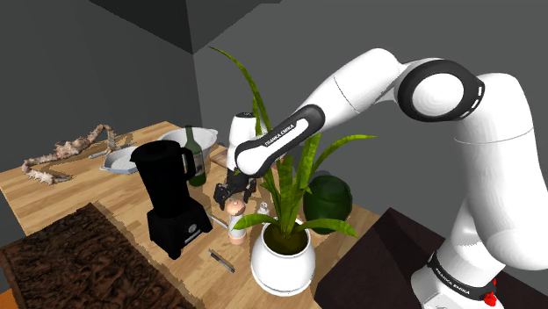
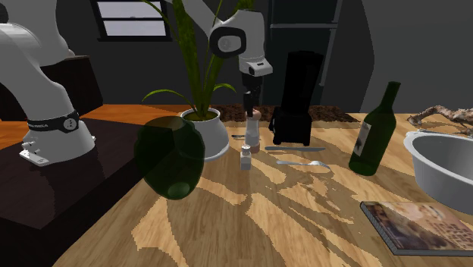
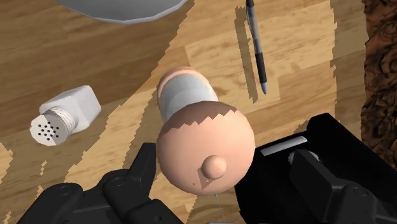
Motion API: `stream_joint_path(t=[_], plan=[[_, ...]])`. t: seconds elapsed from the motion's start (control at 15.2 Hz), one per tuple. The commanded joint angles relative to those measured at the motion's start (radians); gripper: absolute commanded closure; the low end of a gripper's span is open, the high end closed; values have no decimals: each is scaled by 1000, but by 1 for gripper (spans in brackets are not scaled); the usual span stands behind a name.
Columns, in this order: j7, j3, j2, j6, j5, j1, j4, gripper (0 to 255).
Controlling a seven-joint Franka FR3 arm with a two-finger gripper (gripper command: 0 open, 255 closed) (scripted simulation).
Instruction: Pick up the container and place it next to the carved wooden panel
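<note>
Wooden desk under dark grey walls
The hand is open at the rounded top of the pink container, mid-frame in the shoulder view between black blender and white plant pot

You're looking at a tabletop of pale, grained wood. On it the container looks smooth, matt and pinkish; the fingers beside it are matt black. The bottle is glossy green glass, and the panel is rough, dark brown carving.
</note>
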Motion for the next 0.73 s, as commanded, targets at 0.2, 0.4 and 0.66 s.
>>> stream_joint_path(t=[0.2,0.4,0.66], plan=[[-5,5,-85,-73,10,-14,-12,0],[-5,5,-85,-73,10,-13,-12,0],[-5,5,-85,-73,10,-13,-12,0]])
